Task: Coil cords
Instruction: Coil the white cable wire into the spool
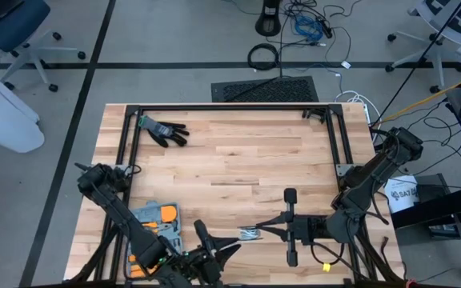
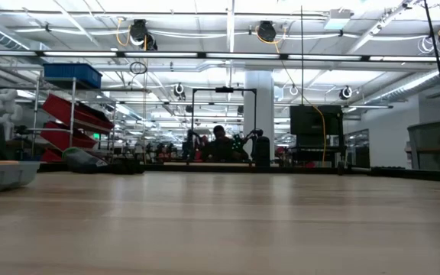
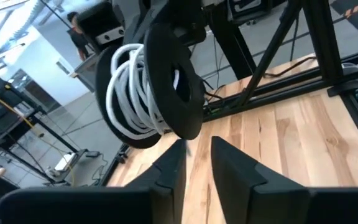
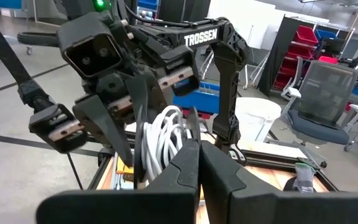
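White cord (image 3: 135, 87) wound on a black spool (image 3: 173, 74) fills the left wrist view; the left gripper (image 3: 194, 165) stands spread just beside it, not touching. Right wrist view: the right gripper (image 4: 199, 163), pressed together, pinches the spool's rim. High view: both meet near the table's (image 1: 238, 156) front edge. Risk: a thin edge grip may slip, dropping the spool and loosening the coils.
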